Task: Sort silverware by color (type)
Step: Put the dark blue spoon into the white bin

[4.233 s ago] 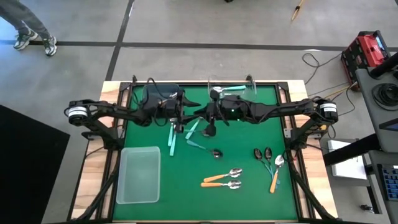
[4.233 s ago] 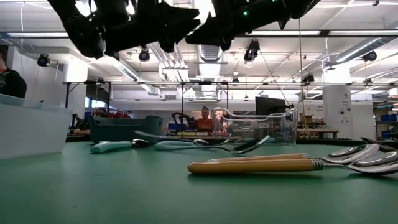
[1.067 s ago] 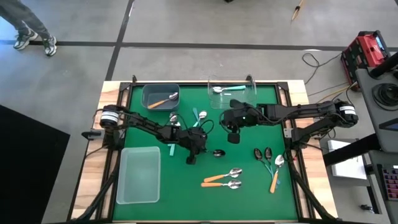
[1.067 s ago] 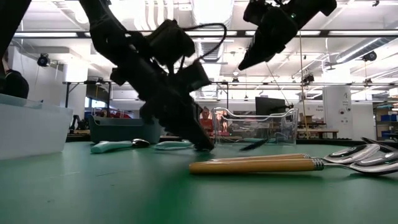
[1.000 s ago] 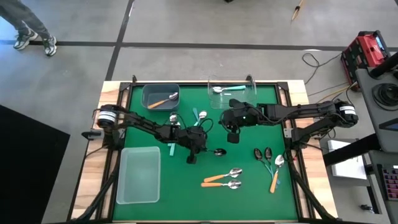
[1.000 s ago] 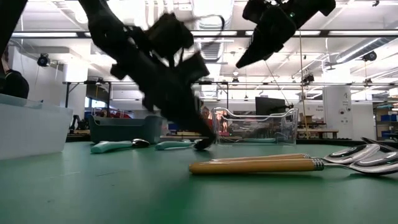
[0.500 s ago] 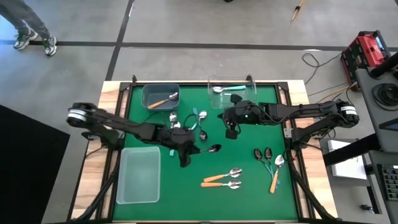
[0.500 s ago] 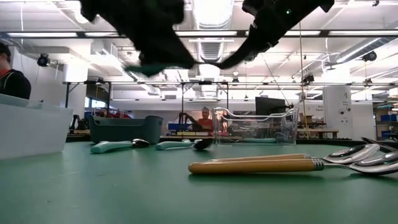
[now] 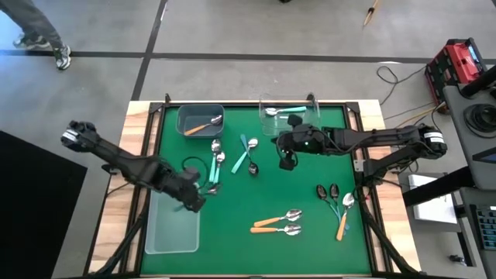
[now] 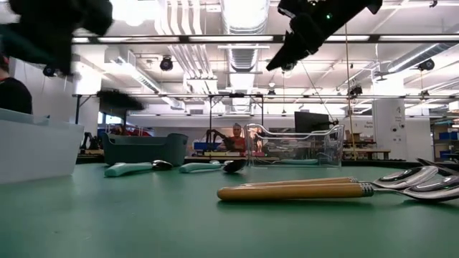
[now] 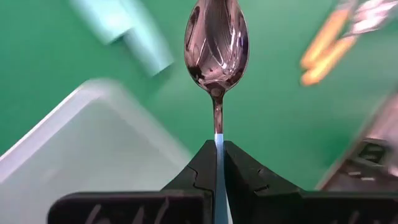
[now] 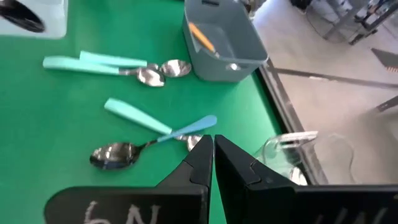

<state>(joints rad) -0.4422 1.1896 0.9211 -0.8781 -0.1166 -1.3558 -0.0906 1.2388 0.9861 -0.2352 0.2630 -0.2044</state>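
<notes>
- Left hand [image 11: 217,163] is clamped on the dark spoon [image 11: 216,43] by its thin handle, at the white bin's [image 9: 172,221] edge.
- Centre it over the bin before letting go.
- Right hand [image 12: 213,157], fingers together, waits near the clear bin [image 9: 290,115].

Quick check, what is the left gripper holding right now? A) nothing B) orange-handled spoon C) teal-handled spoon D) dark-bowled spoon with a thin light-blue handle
D: in the left wrist view the left gripper is shut on the thin light-blue handle of the dark spoon, whose bowl sticks out ahead of the fingers, near the clear bin.
</notes>
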